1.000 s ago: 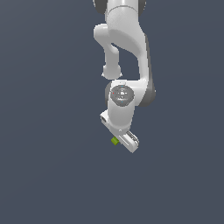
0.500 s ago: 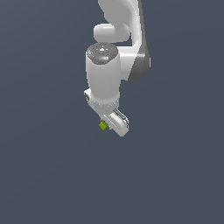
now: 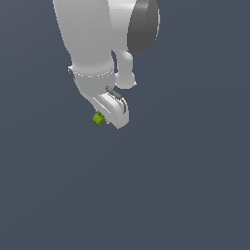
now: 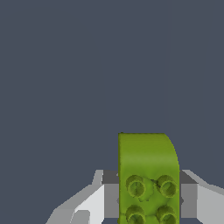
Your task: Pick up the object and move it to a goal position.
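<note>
The object (image 3: pixel 99 118) is a small lime-green block that peeks out at the lower end of the white arm in the exterior view. My gripper (image 3: pixel 110 116) is shut on it and holds it up against the plain dark grey background. In the wrist view the object (image 4: pixel 148 175) fills the space between the two grey fingers (image 4: pixel 109 194), and round studs show on its face. The hand body hides most of the fingers in the exterior view.
The white arm (image 3: pixel 97 44) takes up the upper part of the exterior view. Around it there is only uniform dark grey background (image 3: pixel 185 185), with no other object or edge in sight.
The arm has swung upward and toward the exterior view's left, carrying the green object with it. The arm now looms larger in the picture. The grip has not changed.
</note>
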You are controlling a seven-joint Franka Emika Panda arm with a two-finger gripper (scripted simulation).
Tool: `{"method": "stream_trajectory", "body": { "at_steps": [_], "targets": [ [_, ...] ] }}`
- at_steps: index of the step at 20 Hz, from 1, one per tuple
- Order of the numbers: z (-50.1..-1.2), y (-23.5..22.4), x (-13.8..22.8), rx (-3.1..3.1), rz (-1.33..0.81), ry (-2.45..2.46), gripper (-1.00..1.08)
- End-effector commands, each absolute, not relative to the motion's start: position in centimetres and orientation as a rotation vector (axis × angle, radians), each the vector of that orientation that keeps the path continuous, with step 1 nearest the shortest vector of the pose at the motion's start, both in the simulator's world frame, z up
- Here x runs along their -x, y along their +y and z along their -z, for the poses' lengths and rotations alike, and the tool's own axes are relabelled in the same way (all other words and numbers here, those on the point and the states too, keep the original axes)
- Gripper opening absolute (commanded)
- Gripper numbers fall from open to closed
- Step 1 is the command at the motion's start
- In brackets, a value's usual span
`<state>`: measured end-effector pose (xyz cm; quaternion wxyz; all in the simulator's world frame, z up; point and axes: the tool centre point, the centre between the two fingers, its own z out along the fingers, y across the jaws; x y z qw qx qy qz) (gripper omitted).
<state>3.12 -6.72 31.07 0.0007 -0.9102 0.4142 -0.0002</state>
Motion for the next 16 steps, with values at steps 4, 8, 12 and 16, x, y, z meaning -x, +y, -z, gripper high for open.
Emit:
{"method": "stream_trajectory", "body": {
  "at_steps": [4,8,12,16],
  "targets": [
    [-34.9,-8.4,-2.7,2.860,0.000,1.299,-1.00],
    [-36.4,-9.1,-2.6,2.860,0.000,1.299,-1.00],
    [-37.1,-9.4,-2.6,2.861,0.000,1.298,-1.00],
    [-37.0,-9.4,-2.7,2.861,0.000,1.298,-1.00]
  ]
}}
